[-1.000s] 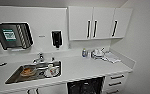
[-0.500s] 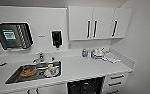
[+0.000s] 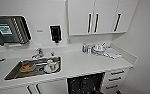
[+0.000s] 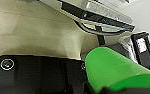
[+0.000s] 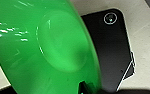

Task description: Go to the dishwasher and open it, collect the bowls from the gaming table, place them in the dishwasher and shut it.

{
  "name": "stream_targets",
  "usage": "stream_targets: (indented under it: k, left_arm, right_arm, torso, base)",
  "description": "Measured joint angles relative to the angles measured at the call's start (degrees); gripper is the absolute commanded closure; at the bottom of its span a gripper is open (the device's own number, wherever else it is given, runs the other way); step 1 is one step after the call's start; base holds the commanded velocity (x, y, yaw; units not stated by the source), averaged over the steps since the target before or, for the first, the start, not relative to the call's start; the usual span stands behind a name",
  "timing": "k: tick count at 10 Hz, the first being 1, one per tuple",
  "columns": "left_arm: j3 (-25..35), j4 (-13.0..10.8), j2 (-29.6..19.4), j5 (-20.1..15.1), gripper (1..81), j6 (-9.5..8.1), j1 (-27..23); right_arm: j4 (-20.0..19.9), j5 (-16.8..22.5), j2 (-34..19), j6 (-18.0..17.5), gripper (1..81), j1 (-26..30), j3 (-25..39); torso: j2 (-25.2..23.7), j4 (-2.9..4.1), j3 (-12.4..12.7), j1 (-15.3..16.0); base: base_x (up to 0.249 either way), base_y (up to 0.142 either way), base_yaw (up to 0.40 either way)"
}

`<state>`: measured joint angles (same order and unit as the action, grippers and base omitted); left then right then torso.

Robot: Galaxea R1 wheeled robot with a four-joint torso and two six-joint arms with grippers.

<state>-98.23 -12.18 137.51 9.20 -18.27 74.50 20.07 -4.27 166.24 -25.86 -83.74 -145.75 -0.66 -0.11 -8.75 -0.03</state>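
- Two wrist views carry a lime-green bowl (image 5: 41, 50) close to the lens; in the right wrist view it takes the left and centre of the frame, in the left wrist view the lower right (image 4: 113, 67). I cannot tell which arm holds it, or whether either pair of jaws is spread or pinching its rim.
- If the hold is only on the thin rim, my guess is that the smooth plastic could slip or tip on the way down.
- At the bottom centre of the head view, the dishwasher (image 3: 84, 85) stands open, its dark racked interior under the counter (image 3: 91, 63) edge. A bowl lowered too far forward may knock that edge or catch a rack.
- Further back, at the left, the sink (image 3: 34, 68) holds dishes.
- Farthest, the white cupboards (image 3: 98, 16) hang at the upper right.
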Motion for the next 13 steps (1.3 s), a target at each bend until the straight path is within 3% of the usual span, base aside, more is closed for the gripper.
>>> stream_targets:
  k: [2, 4, 10, 13]
  left_arm:
    - [3.88, 0.0, -2.65, -0.37, 81.1, 0.0, -2.8]
    - [7.61, 0.11, -4.88, -0.83, 81.1, -0.18, -6.42]
    - [13.69, 2.4, -6.42, -11.43, 81.1, -0.68, -18.88]
    - [15.19, 3.25, -5.89, -16.23, 81.1, -2.41, -25.73]
  right_arm:
    - [-0.23, -0.44, -0.04, -0.22, 81.1, 0.56, -0.2]
    - [-0.28, -0.41, -0.17, -0.29, 81.1, 0.85, -0.22]
    - [-0.28, -0.44, -0.2, -0.29, 81.1, 0.89, -0.2]
    - [-0.3, -0.48, -0.26, -0.32, 81.1, 0.89, -0.17]
  torso:
    - [0.02, 0.0, -2.95, 0.06]
    - [0.05, 0.0, -3.63, 0.08]
    - [0.07, 0.0, -3.59, 0.1]
    - [0.07, 0.0, -3.63, 0.1]
  base:
    - [0.0, 0.0, 0.0]
    - [0.0, 0.0, 0.0]
    - [0.0, 0.0, 0.0]
    - [0.0, 0.0, 0.0]
